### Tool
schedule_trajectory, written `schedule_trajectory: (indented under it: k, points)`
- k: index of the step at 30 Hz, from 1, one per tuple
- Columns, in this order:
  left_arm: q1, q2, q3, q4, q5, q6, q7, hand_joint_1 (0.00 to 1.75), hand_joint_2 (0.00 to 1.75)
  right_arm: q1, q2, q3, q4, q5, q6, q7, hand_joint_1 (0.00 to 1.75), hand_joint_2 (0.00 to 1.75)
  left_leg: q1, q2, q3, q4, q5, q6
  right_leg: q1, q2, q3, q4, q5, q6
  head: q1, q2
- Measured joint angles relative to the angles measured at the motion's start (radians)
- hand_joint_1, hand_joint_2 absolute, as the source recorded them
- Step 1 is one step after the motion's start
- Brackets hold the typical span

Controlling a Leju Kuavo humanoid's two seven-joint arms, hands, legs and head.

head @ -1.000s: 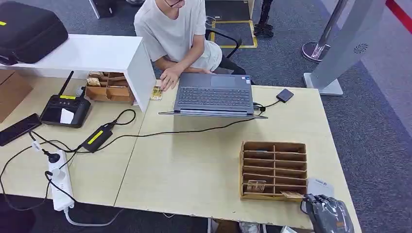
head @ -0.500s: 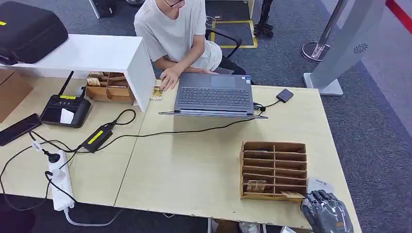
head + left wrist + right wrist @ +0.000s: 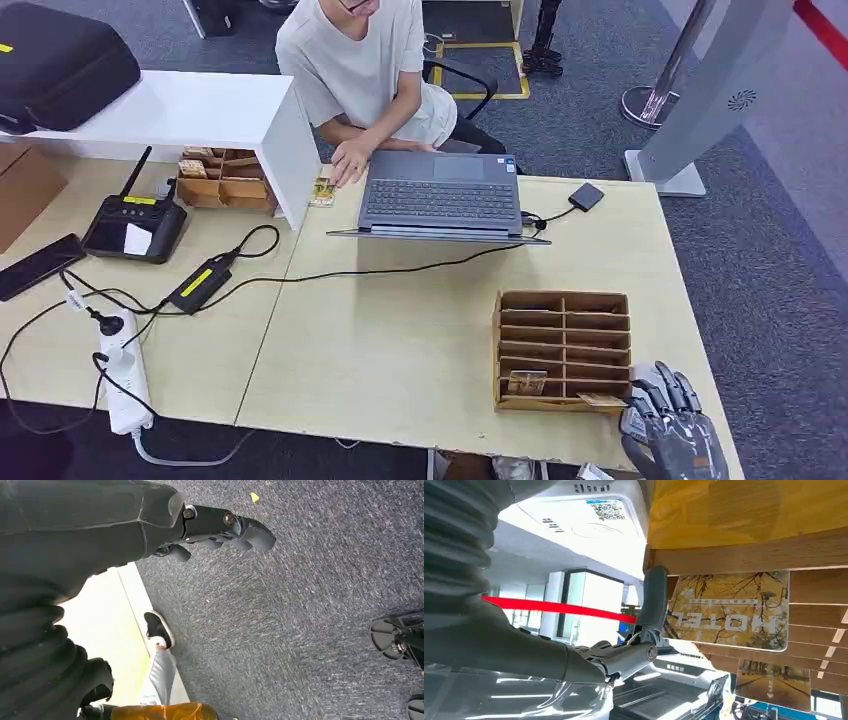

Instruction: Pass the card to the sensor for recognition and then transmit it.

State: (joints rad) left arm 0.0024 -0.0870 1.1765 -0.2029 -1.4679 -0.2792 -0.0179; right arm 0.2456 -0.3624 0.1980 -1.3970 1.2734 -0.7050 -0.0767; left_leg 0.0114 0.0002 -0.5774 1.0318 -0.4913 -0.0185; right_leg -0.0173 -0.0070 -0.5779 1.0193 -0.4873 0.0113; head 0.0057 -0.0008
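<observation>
Leftmost on the desk point(image 3: 400, 350) lie a phone point(image 3: 38, 266), a power strip point(image 3: 124, 372) and a black controller point(image 3: 134, 225) with its antenna up; beside them a charger brick point(image 3: 200, 282) trails a cable towards the laptop point(image 3: 440, 195), where a person point(image 3: 362, 70) rests a hand at the keyboard's edge. The left hand point(image 3: 220, 527) hangs over the carpet, its dark fingers open and holding nothing that I can see.

Further right stands the wooden rack point(image 3: 562, 350) of slots. The card point(image 3: 603, 401) lies at its near right corner, part of it out over the front edge; a second card point(image 3: 527, 382) sits in a near slot to the left. The wrist view shows the first card's printed face (tree picture, the word HOTEL) flat against the wooden slats, with one dark fingertip point(image 3: 654, 600) right at its edge.

Rightmost, at the desk's near corner, the right hand point(image 3: 668, 425) has its fingers spread and grips nothing yet. A white sensor point(image 3: 589, 502) with a QR label lies by it.

The card looks thin, light, stiff and glossy, so it will probably slide rather than lift if pressed from above, and it may skid deeper into the slot. The overhanging edge seems the place to take it, thumb beneath and a finger on top, pinching the two faces lightly.
</observation>
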Motion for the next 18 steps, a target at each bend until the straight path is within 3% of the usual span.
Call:
schedule_trajectory:
  k: [18]
  points:
    - [0.000,0.000,0.002,0.000,-0.002,0.000,0.000,0.00,1.75,0.000,0.010,-0.016,-0.001,0.012,0.000,-0.012,0.00,1.75,0.000,0.000,0.000,0.000,0.000,0.000,0.000,0.000,0.000,0.000,0.000,0.000,0.000,0.000]
